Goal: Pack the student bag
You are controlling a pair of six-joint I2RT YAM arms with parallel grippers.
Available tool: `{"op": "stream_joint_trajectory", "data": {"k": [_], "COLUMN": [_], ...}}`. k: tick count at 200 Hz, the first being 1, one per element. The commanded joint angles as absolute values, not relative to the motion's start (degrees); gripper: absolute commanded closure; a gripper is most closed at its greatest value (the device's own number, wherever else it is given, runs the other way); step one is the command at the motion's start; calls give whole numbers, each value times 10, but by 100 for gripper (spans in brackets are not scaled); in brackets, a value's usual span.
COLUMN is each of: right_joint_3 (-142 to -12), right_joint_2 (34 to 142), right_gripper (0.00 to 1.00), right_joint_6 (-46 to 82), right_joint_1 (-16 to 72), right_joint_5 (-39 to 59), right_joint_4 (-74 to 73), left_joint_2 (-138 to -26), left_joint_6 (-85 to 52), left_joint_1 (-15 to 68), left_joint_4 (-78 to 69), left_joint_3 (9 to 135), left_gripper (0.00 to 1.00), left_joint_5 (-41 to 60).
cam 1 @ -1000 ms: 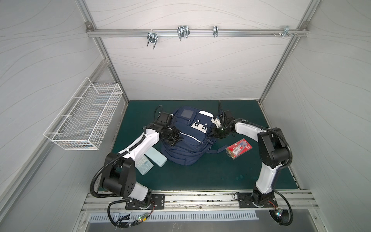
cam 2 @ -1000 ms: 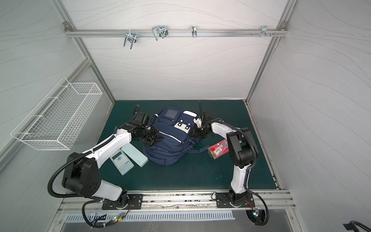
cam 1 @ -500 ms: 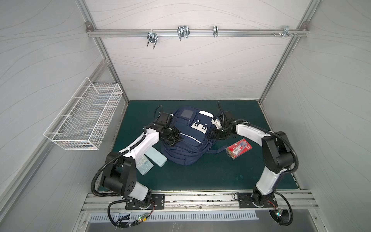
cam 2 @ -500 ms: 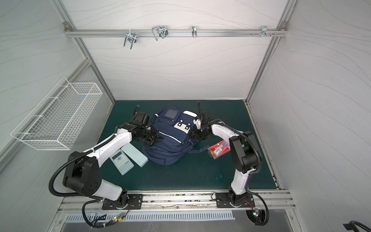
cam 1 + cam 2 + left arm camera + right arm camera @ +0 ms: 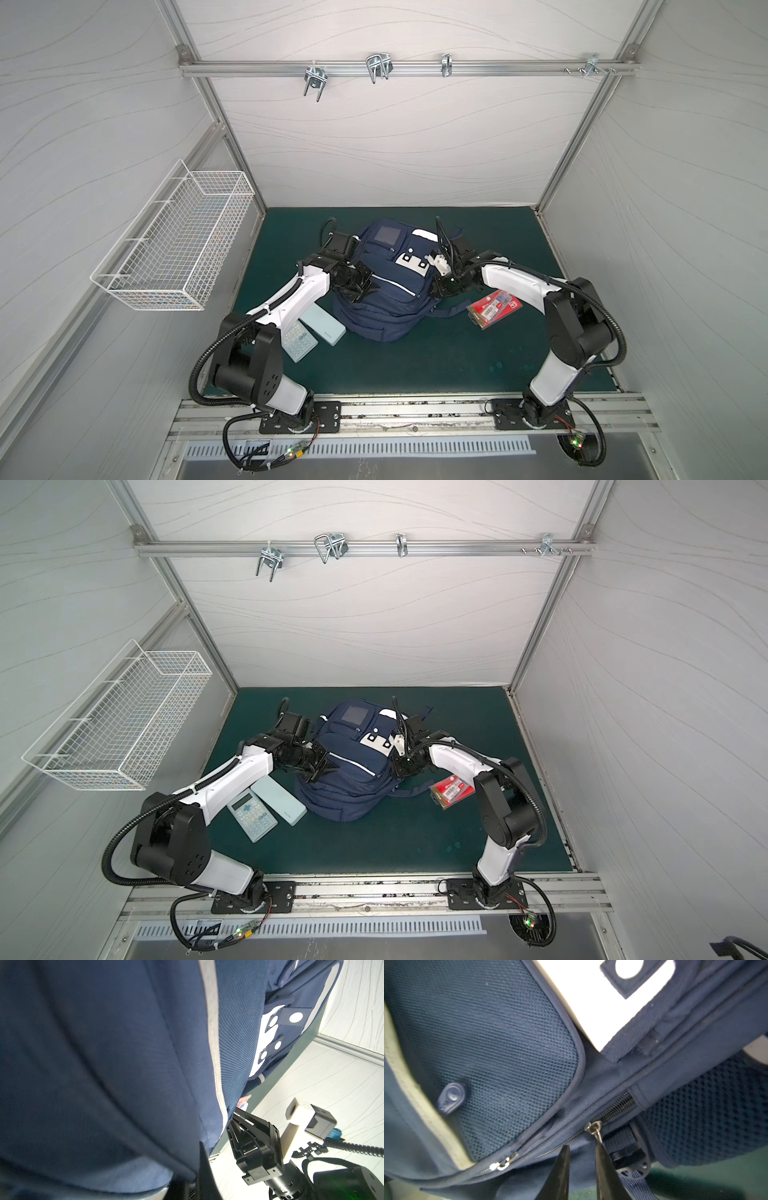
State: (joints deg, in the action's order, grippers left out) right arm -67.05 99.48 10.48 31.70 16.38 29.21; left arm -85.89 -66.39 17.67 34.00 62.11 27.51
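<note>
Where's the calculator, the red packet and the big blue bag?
calculator (image 5: 254, 817): in a top view, on its keypad.
red packet (image 5: 494, 308): in a top view, on the middle of its face.
student bag (image 5: 386, 308): in a top view, on its navy front panel.

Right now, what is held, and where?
Left gripper apparently pinches the student bag by its side fabric; right gripper holds nothing, open beside a zipper pull.

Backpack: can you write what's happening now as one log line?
student bag: lying on mat | left pincer: shut on bag's side | right pincer: open at zipper pull | calculator, red packet: outside bag
</note>
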Motion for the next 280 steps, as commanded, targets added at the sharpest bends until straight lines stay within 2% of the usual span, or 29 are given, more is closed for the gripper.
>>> {"op": "stream_joint_trajectory", "data": {"k": [1,13,55,103,112,151,168,231,280], "right_joint_3": [-667,-660,-658,-651,-647,-629,-623,-603,-649], "right_joint_2": [1002,995,981,1009,1009,977,961,867,901], "right_gripper": [71,66,65,77,82,92,100,100,100], "right_joint_6": [84,85,89,82,81,93,99,125,186], "right_joint_1": [318,318,318,324,327,330,335,420,511], "right_joint_5": [136,135,138,154,153,143,151,139,175], "right_joint_4": [319,315,306,304,303,307,311,374,366], "left_joint_2": [-861,-860,-863,-864,-864,-868,-869,-857,-841], "left_joint_6": [-661,-660,-660,-662,-662,-663,-664,-697,-724], "left_joint_1": [175,175,175,175,175,176,175,175,177], "left_joint_4": [317,317,316,315,315,312,311,277,253], "left_joint_3": [640,639,638,638,638,641,643,631,626], "left_gripper": [100,100,100,100,100,100,100,100,100], "left_joint_5": [280,279,278,279,279,279,276,279,269]}}
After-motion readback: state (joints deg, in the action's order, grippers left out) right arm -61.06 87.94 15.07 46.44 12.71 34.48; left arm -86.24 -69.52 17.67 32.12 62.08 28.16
